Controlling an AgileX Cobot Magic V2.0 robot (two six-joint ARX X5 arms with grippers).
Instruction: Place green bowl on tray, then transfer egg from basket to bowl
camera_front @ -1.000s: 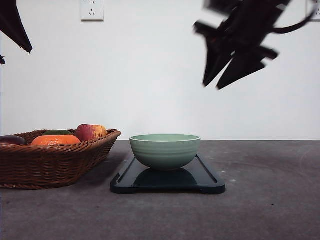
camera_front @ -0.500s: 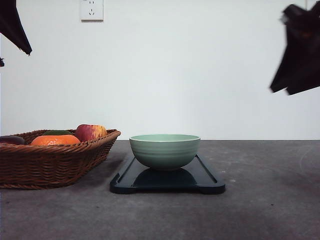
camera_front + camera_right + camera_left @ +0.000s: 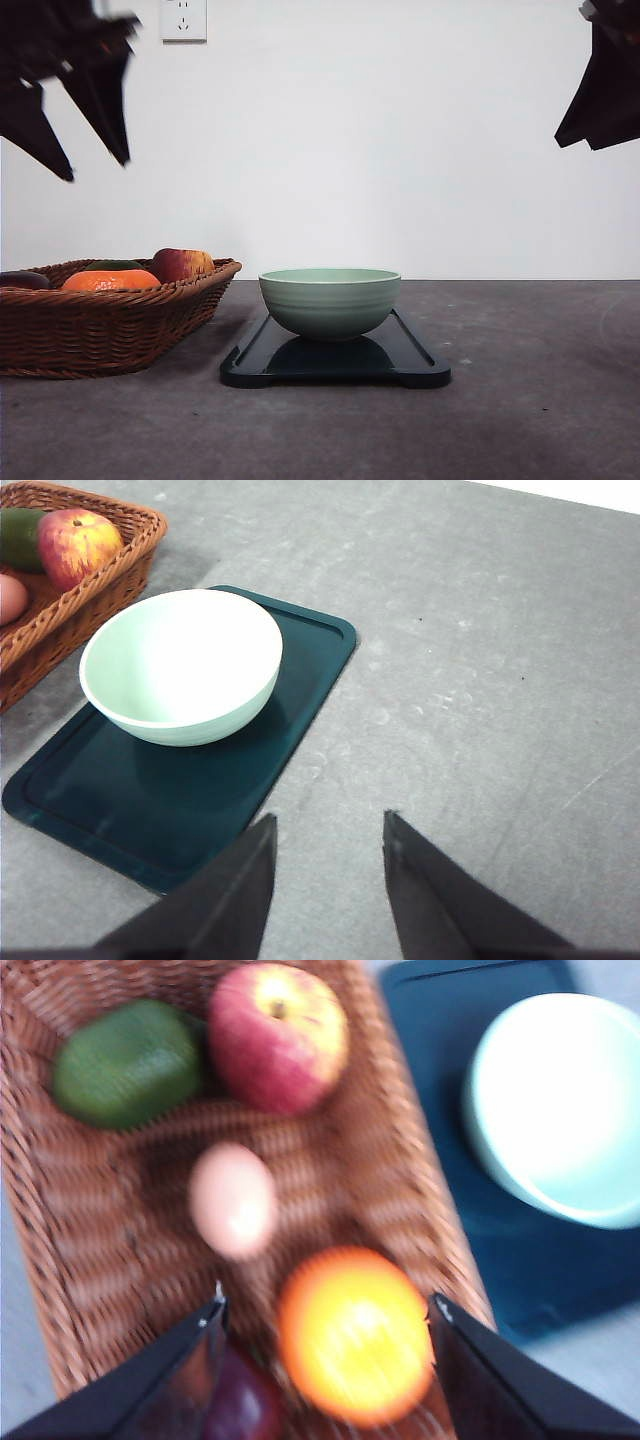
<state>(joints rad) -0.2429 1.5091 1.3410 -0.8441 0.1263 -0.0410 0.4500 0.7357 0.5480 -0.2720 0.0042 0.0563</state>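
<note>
The green bowl (image 3: 330, 300) stands upright and empty on the dark tray (image 3: 420, 365), mid-table. To its left sits the wicker basket (image 3: 100, 325). In the left wrist view the pale egg (image 3: 233, 1200) lies in the middle of the basket (image 3: 400, 1190), between an apple and an orange. My left gripper (image 3: 97, 168) hangs high above the basket, open and empty (image 3: 328, 1303). My right gripper (image 3: 578, 145) is raised at the far right, open and empty (image 3: 328, 825), off the right side of the tray (image 3: 200, 790) and bowl (image 3: 180, 665).
Around the egg in the basket lie a red apple (image 3: 278, 1035), an orange (image 3: 355, 1335), a green avocado (image 3: 125, 1060) and a dark purple fruit (image 3: 240, 1405). Bare grey tabletop (image 3: 480, 680) stretches right of the tray. A white wall stands behind.
My left gripper has swung from the top-left corner down and right, over the basket. My right gripper swept from right of the bowl to the far right and stays there.
</note>
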